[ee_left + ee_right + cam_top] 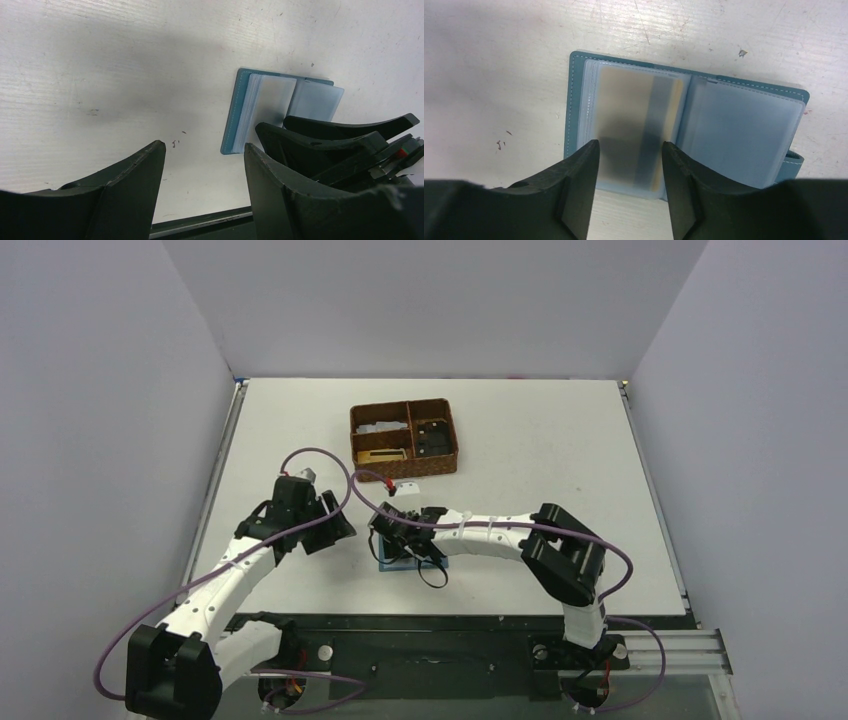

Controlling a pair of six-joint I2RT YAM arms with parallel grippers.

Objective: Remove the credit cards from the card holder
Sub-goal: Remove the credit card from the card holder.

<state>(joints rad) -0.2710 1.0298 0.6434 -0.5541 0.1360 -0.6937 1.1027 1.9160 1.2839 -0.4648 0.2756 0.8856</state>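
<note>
Teal holder (739, 135): lies open on the counter (540, 460), clear sleeves (272, 100) stacked over both halves, a small tab (791, 162) sticking out at one edge.
Gold card (634, 115): tan-gold with a dark stripe, seen through the top sleeve on the half of the holder away from the tab; it sits fully inside that sleeve.
My right claw (630, 145): fingers parted, with the gap over the card's near end at the holder's near edge. It grips nothing, and I cannot tell whether the tips touch the plastic.
My left claw (204, 147): spread wide with nothing between the fingers, over bare counter near the holder, on its left in the top view.
Brown basket (404, 438): woven, split into compartments, well beyond the holder on the far side from my arms.
White counter: scuffed and speckled around the holder.
</note>
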